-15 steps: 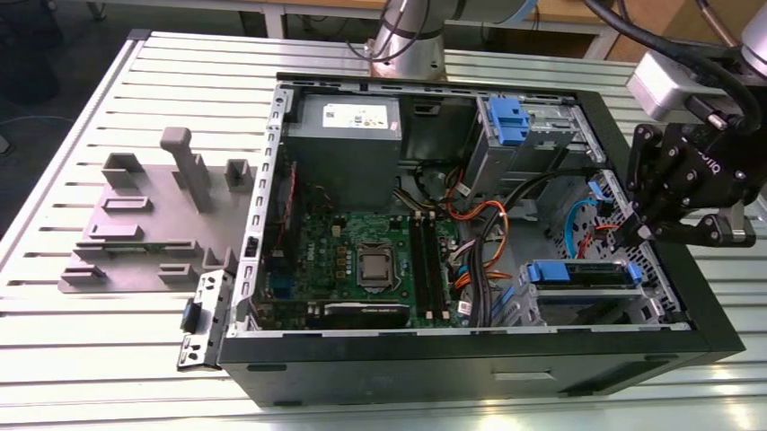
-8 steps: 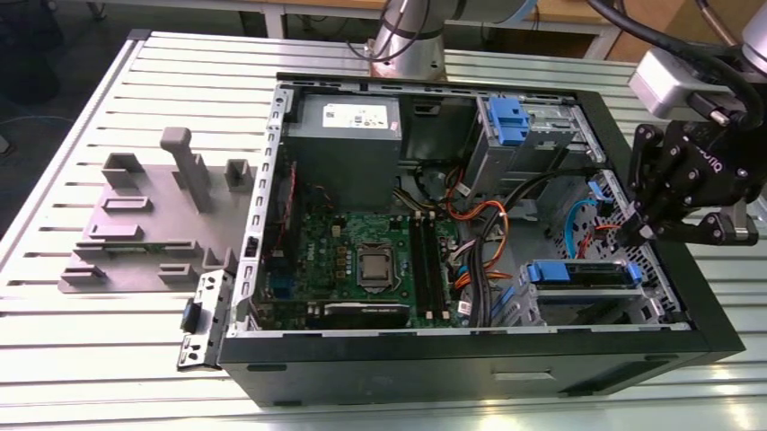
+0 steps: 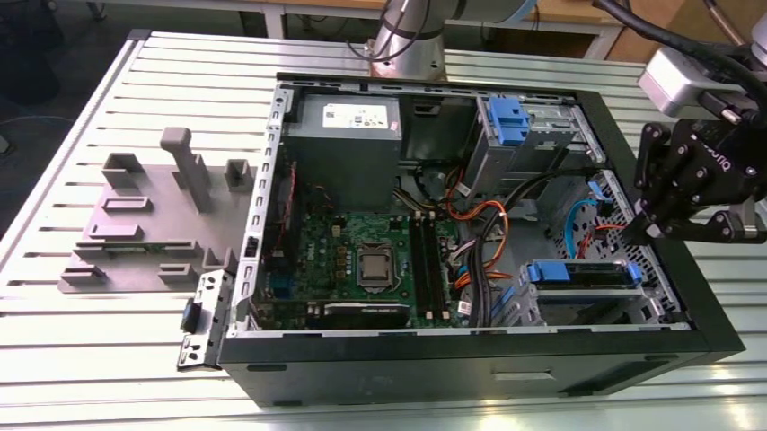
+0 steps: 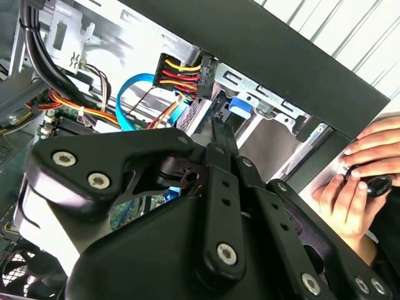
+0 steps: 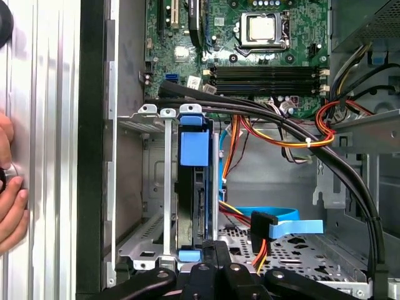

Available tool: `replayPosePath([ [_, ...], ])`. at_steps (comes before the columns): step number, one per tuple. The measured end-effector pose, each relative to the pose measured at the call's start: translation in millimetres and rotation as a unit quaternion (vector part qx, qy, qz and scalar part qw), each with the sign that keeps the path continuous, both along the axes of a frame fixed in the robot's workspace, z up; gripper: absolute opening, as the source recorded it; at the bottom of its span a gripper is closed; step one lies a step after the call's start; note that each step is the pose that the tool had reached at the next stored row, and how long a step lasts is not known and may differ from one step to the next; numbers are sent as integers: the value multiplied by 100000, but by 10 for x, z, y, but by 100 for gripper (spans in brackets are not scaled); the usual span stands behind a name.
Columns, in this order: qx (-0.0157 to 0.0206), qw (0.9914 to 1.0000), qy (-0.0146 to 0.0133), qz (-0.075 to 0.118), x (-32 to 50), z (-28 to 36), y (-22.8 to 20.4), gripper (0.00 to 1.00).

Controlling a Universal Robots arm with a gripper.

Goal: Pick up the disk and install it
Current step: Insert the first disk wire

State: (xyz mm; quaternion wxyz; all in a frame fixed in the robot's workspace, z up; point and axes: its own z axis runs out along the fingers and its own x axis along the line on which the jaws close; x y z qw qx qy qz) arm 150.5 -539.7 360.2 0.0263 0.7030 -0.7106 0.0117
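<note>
My gripper (image 5: 215,249) looked pinched narrow, probably empty. The disk (image 5: 187,206) sat in its cage (image 5: 167,187) just ahead of it. I judged a square push, clear of the cables (image 5: 294,142), best.

Bright, even light lay over everything, washing the slatted surface (image 4: 350,37) almost white in the second wrist view, while soft shadow pooled inside the open computer case (image 3: 480,368) below me.

In the first wrist view the disk (image 5: 186,201) stands edge-on in the drive cage (image 5: 167,187), its broad faces hidden. A person's hand (image 5: 9,200) is cut off by the picture's edge in both wrist views.
</note>
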Motion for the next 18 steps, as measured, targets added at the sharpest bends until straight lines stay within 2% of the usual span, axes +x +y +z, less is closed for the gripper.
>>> replayPosePath([
  [1,-1,100000,-2,2,0,0,0,11],
  [3,-2,100000,-2,6,1,0,0,24],
  [11,-190,99998,-1,623,1,1,4,24],
  [18,-194,99997,0,684,16,1,51,24],
])
